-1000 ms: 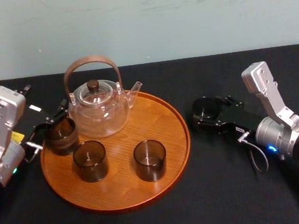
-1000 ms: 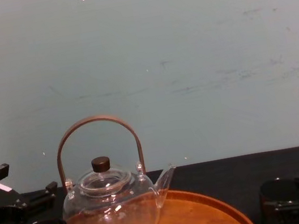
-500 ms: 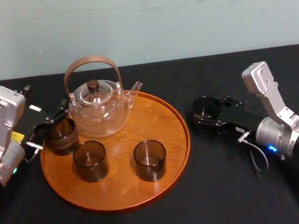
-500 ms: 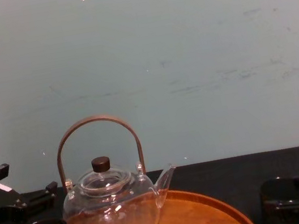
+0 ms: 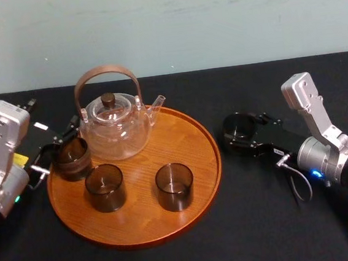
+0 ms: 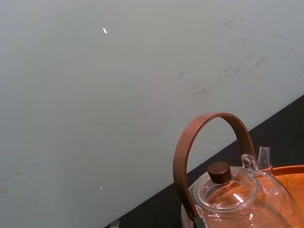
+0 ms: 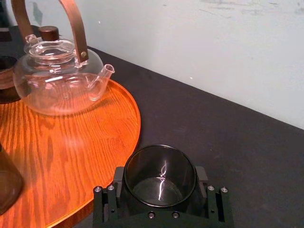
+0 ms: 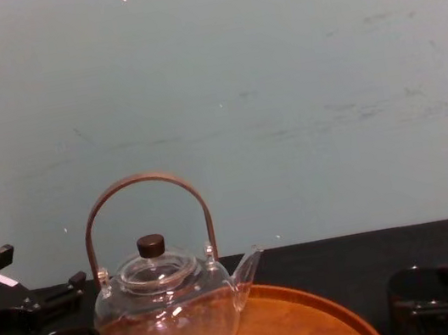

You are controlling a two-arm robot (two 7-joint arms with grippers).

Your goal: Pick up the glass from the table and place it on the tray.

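Both sides of the glass (image 5: 238,126) pinched by right gripper (image 7: 160,176), down on the table (image 5: 264,233) just right of the tray (image 5: 181,136), clear of its rim. Left gripper (image 5: 57,145) at tray's left edge beside another glass (image 5: 72,157); grip there impossible to tell.

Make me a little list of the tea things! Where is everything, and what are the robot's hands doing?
tray: round, wooden, on the black table
teapot: clear glass, at the tray's back
other glasses: three dark ones, upright on the tray
glass: upright, right of the tray, apart from its rim
right end effector: closed around the glass
left end effector: at the tray's left edge, by one of those glasses
task: glass not yet on the tray
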